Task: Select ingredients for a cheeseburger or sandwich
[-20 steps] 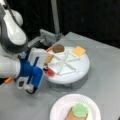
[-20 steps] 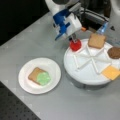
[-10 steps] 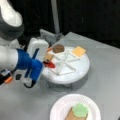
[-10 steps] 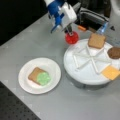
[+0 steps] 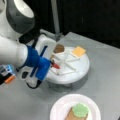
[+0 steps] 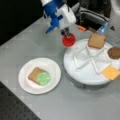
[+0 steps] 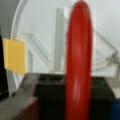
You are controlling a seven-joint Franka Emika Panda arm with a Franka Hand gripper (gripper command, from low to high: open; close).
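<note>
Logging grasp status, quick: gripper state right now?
Gripper: shut on the tomato slice, held at the edge of the divided tray. Plate has bread and lettuce.

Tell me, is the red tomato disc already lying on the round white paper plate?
No, the gripper holds the red tomato disc near the divided tray.

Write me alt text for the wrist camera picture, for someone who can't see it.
A red tomato disc, seen edge-on, stands upright in the middle of the wrist view, gripped in the robot's hand. Behind it lies the white divided tray with its raised ribs, and a yellow cheese square sits at the view's left edge.
</note>
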